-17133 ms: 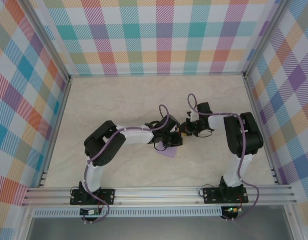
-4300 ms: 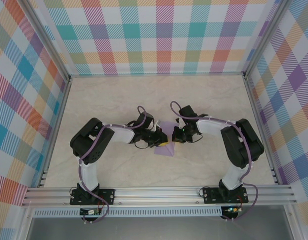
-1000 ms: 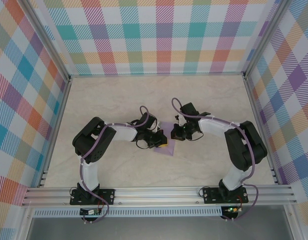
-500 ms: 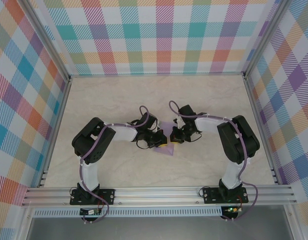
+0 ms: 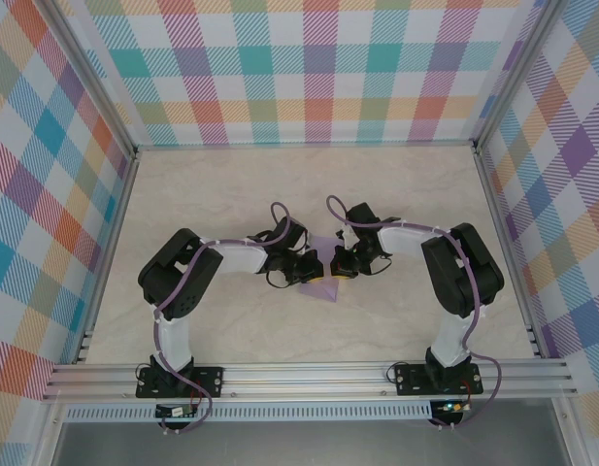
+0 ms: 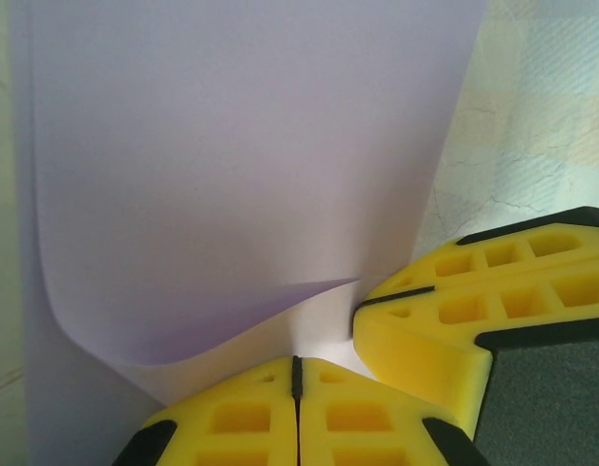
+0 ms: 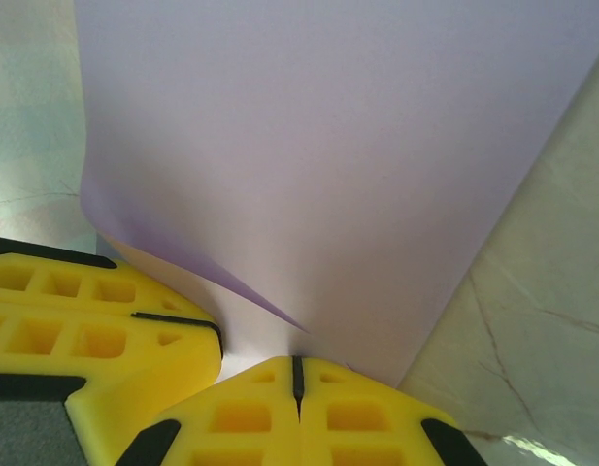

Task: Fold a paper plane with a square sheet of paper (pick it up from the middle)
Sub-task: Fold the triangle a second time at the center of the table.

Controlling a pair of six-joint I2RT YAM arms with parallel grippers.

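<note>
Yellow moulded plastic, ribbed with square pockets, makes up the fingers of the left gripper (image 6: 297, 374). Its jaws are pressed together, with only a dark seam between them. The right gripper (image 7: 297, 374) is the same, jaws together, and the two sets of tips sit just beside each other over the middle part of the square sheet of paper (image 6: 231, 146). Whether either nips a sliver of the sheet I cannot tell (the tips cover it). Just beyond them a flap of the sheet curls up and over the layer beneath, its fold line running in toward the fingertips. My reading is that the closed tips are set there to pin the sheet while a crease is formed. The paper is thin, matt and smooth, a pale lavender. It lies at the middle of the table (image 5: 231, 204), a pale marbled surface, with checked pastel walls (image 5: 318, 68) beyond.
</note>
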